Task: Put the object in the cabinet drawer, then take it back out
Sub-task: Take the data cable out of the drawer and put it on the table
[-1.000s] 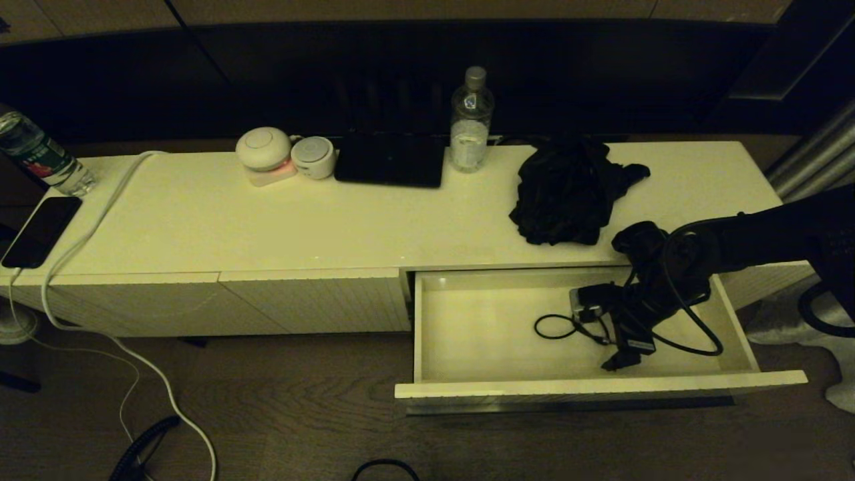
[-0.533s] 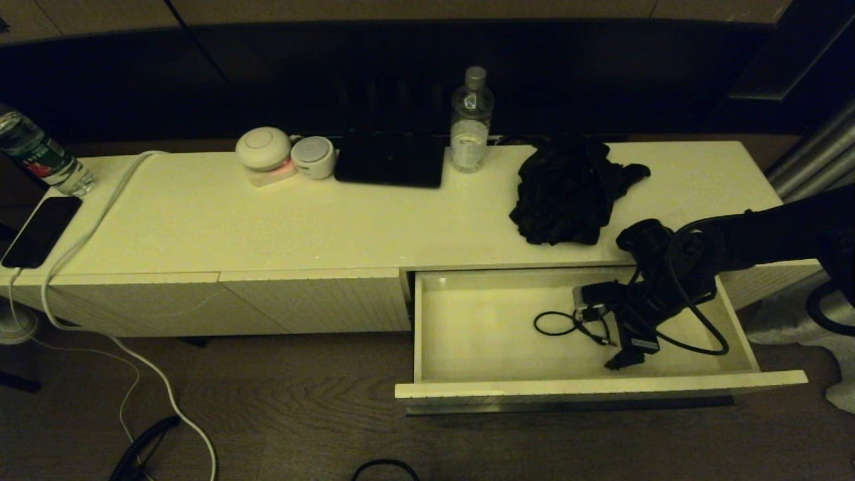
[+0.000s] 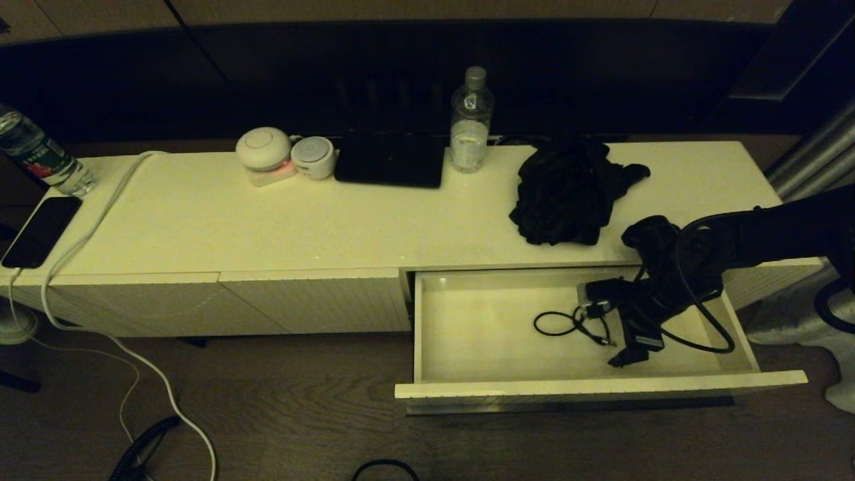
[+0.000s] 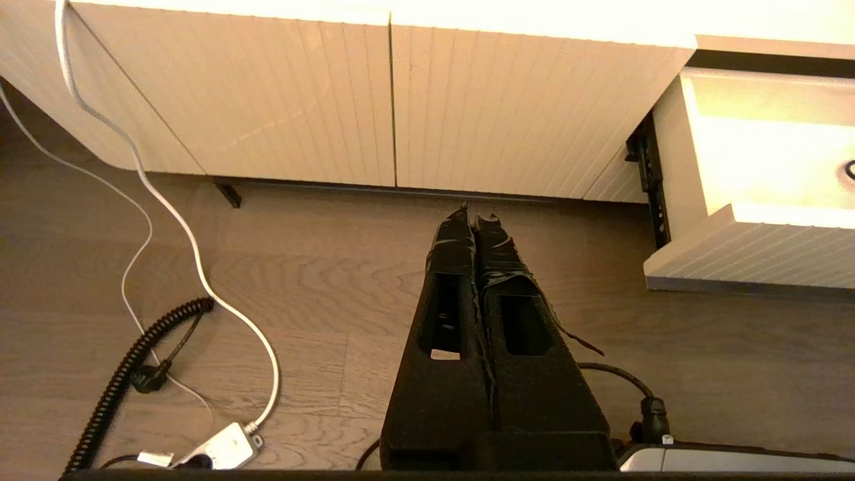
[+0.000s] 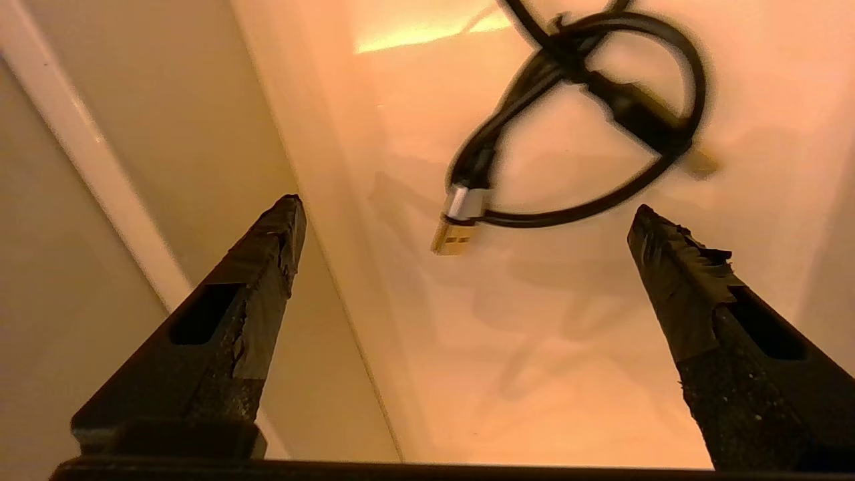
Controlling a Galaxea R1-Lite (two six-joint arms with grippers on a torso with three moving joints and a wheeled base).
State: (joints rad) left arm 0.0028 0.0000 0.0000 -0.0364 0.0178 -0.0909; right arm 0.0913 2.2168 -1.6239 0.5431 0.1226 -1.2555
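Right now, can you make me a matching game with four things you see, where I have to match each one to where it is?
Things:
1. cable
2. phone
3. black cloth
4. left gripper

Places:
A. on the cabinet top, just behind the open drawer
B. on the left end of the cabinet top
C. low over the floor, before the closed fronts
D. inside the open drawer

Pairs: 1-D, 2-B, 3-A, 4-C
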